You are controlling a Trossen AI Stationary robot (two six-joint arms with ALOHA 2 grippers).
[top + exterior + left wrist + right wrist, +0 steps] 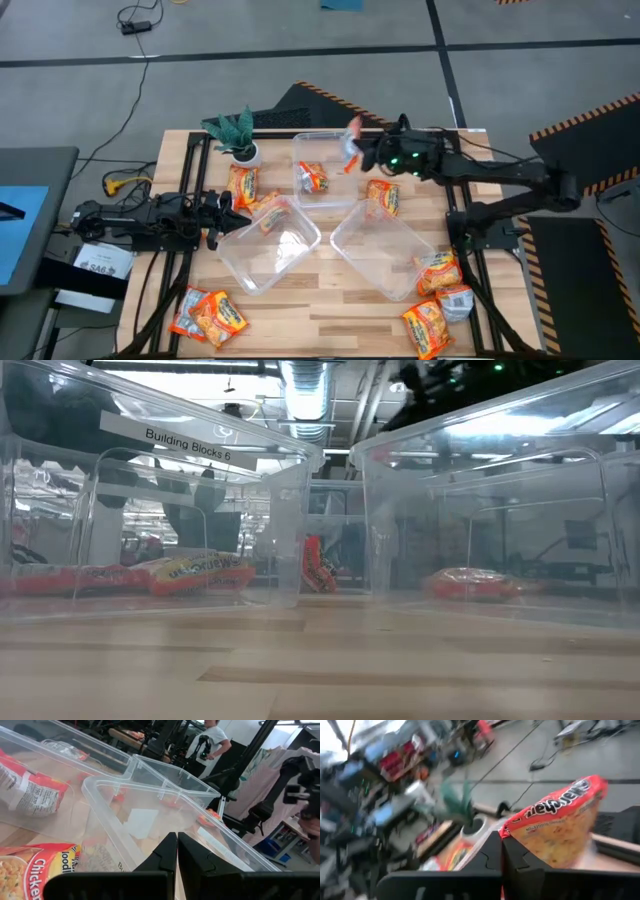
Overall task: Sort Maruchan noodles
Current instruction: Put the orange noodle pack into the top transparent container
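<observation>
Right gripper (501,851) grips noodle packet (560,822).

light wood table (330,300) carries three clear tubs (268,243) (385,248) (322,165) and a small potted plant (238,135) at the far left. loose noodle packets (208,314) on the near-left corner, about three more (440,300) near-right, others (243,185) (383,197) between tubs.

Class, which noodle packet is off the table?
The packet held in the right pincer above the far tub; every other packet lies down.
</observation>
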